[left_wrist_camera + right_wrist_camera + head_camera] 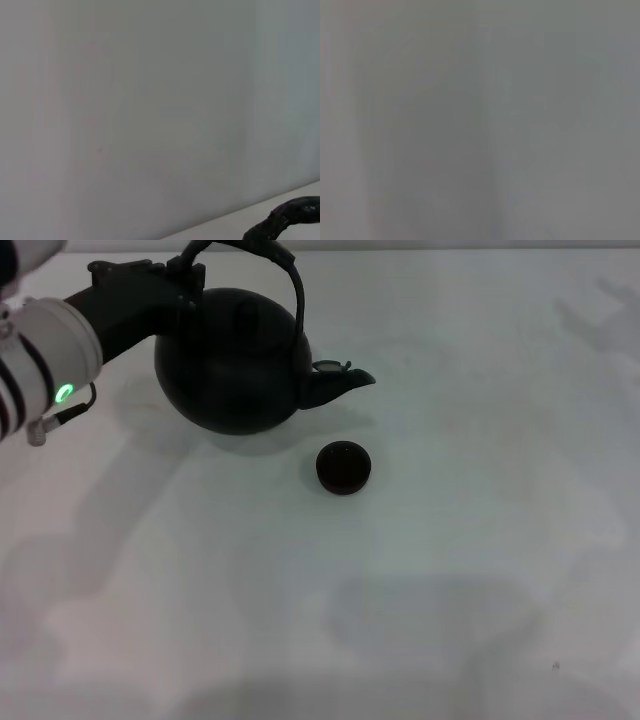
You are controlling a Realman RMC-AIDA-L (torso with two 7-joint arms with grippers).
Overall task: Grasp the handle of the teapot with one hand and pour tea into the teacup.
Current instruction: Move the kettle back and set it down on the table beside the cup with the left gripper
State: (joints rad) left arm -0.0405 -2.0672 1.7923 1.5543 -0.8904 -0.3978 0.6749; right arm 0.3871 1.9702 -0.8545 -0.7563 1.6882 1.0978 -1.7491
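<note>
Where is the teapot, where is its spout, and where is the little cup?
teapot (235,375), head view, on the middle of its round black belly.
spout (340,383), head view, on the short snout pointing toward the robot's right.
teacup (343,467), head view, on the middle of its dark round top.

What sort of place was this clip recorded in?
Probably a lab or test bench rather than a kitchen: only a plain white table holding a black teapot and a small teacup, with the left gripper at the handle.

My head camera looks forward and down over the desk (420,620). My left wrist camera faces a blank wall, sharing only the handle (290,220) with it; the right wrist camera shows plain grey
</note>
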